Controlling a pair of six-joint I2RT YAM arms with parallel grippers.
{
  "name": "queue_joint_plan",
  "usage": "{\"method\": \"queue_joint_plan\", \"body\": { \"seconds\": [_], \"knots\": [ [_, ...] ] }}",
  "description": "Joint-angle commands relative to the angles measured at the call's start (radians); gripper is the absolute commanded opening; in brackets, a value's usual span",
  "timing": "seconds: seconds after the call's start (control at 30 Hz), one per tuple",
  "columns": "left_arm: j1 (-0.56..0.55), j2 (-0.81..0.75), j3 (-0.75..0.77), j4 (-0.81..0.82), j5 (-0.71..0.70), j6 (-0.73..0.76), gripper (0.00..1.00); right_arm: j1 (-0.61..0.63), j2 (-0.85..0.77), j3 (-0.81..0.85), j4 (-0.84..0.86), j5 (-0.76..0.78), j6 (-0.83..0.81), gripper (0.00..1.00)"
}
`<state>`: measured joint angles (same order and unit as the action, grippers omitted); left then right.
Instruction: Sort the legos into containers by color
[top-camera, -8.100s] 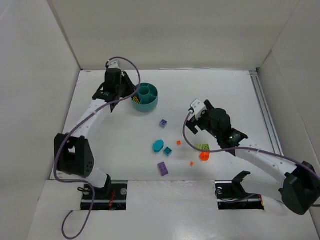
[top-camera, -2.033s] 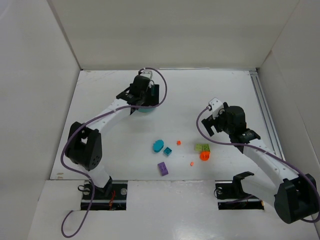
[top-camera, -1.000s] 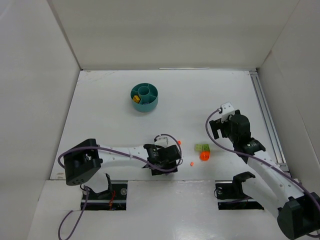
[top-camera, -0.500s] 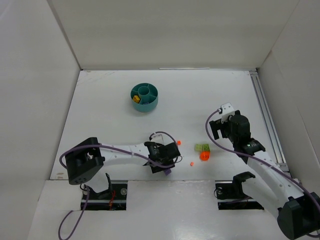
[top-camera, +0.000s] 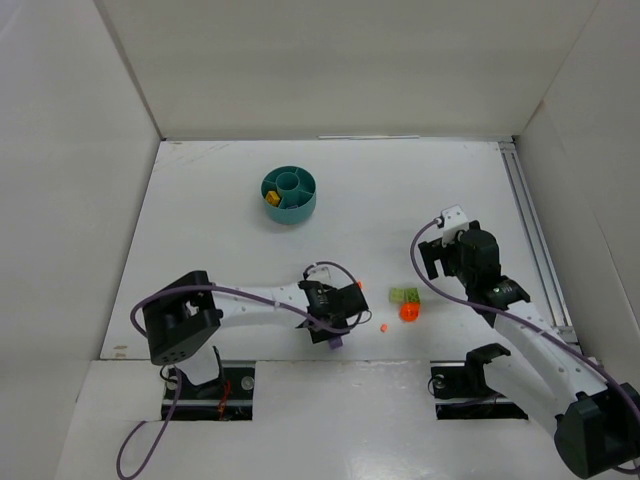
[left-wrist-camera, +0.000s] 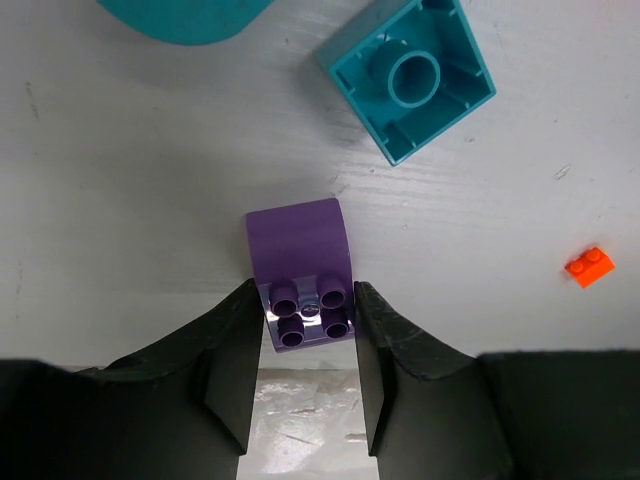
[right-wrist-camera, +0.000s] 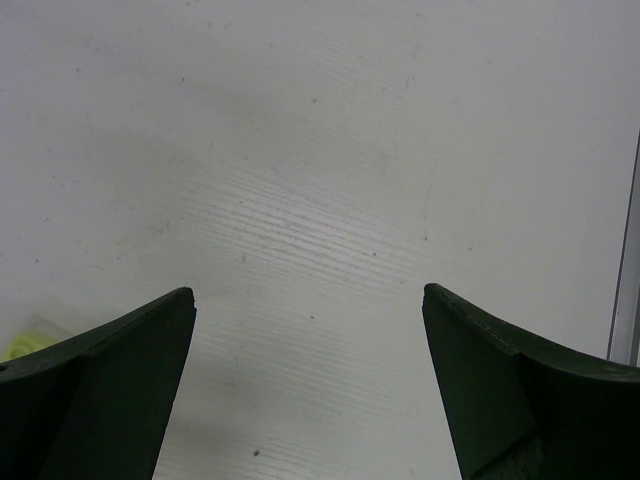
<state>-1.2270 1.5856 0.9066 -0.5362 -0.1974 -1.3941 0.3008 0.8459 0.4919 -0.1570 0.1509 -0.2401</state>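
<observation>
Pinching a purple brick (left-wrist-camera: 298, 252), the left gripper (left-wrist-camera: 305, 305) points down at the table (top-camera: 200, 230).

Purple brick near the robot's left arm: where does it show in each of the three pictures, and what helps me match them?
Top external: the purple brick sits near the bottom centre, at the tip of the left arm.
Left wrist: the purple brick is at the centre, lower half, pinched between the two dark fingers.
Right wrist: not in it.
Shared landmark: the tiny orange bit, to the right of the brick in both views.
</observation>
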Motion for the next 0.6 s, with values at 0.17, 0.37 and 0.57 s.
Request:
{"method": "queue_joint_plan", "body": {
  "seconds": [0.17,0.37,0.57],
  "knots": [
    [0.0,-0.009,0.17,-0.18,-0.204,0.066,0.17,0.001,-0.002,-0.001,0.045,-0.001,-0.022,1.0],
    [0.19,-0.03,0.331,-0.23,-0.437,0.254,0.17,0.001,-0.045,-0.01,0.054,0.035,-0.022,1.0],
    [0.402,-0.018,0.451,-0.043,-0.647,0.452,0.17,0.001,-0.067,-0.019,0.063,0.079,-0.022,1.0]
  ]
}}
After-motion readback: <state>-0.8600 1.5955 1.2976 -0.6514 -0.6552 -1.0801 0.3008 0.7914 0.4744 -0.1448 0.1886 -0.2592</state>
